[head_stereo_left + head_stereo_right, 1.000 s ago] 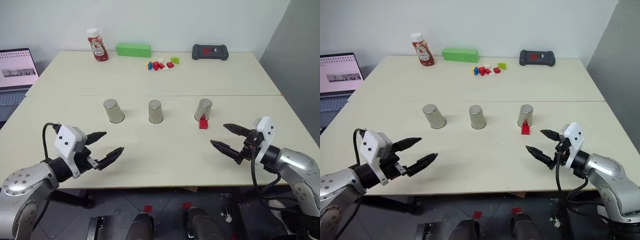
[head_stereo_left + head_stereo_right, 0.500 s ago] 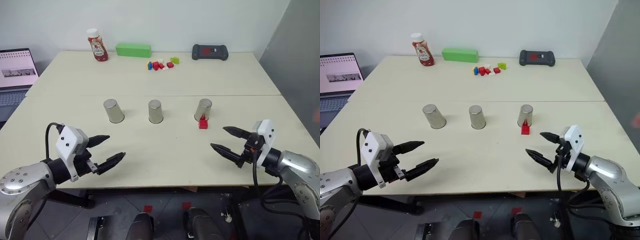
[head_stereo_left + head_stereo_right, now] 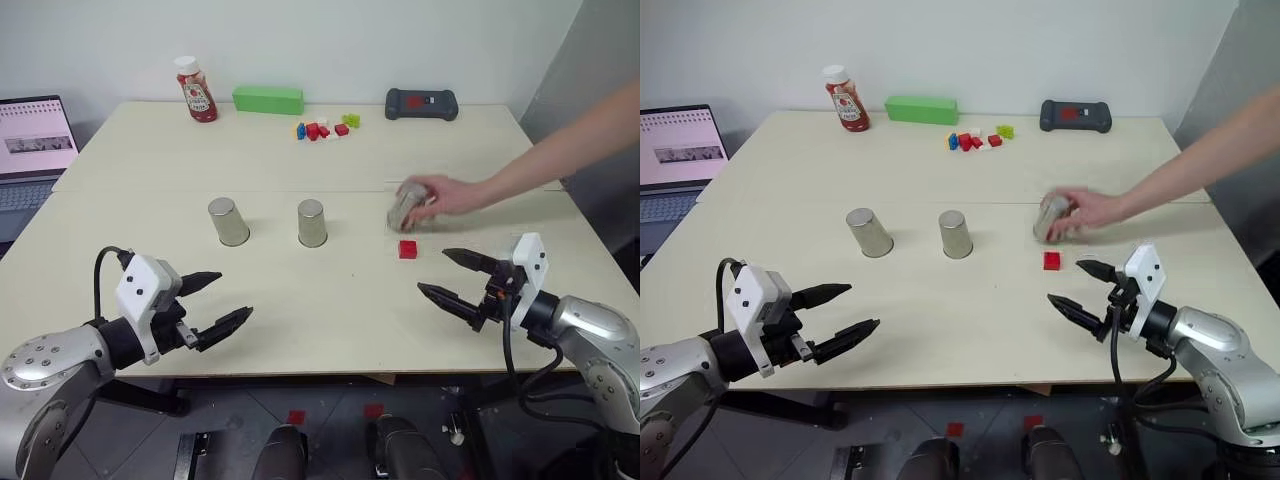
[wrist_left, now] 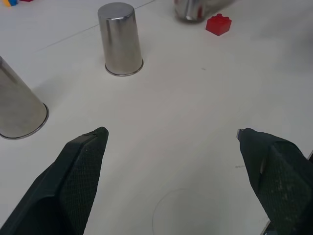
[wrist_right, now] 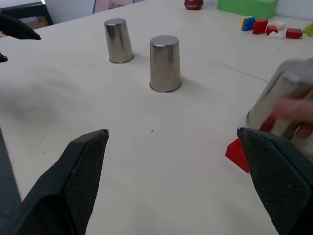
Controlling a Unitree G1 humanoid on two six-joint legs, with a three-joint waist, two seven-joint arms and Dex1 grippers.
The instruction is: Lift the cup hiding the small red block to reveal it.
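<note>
So on my feed a person's hand (image 3: 440, 200) has come in from the right side and is wrapped around the right cup (image 3: 407, 207), tipping it a bit; it looks blurred, and I can't tell if its rim is touching the table (image 3: 300, 300) or just off it. The small red block (image 3: 407, 249) sits out in the open on the table just in front of that cup, on the side nearer me, not touching it as far as I can see. The other two cups, the middle one (image 3: 312, 222) and the left one (image 3: 228, 221), stand upside down in the same row, well apart from each other. My left gripper (image 3: 212, 301) hangs over the near left part of the table with its two fingers spread wide, nothing between them. My right gripper (image 3: 458, 277) is over the near right part, also splayed wide and empty, pointing in toward the middle, with the block a little way beyond its tips. Along the far edge there's a ketchup bottle (image 3: 194, 90), a green box (image 3: 267, 100), a little cluster of coloured bricks (image 3: 322, 128) and a black controller (image 3: 421, 104). A laptop (image 3: 35, 150) sits off the left side with its screen lit.
</note>
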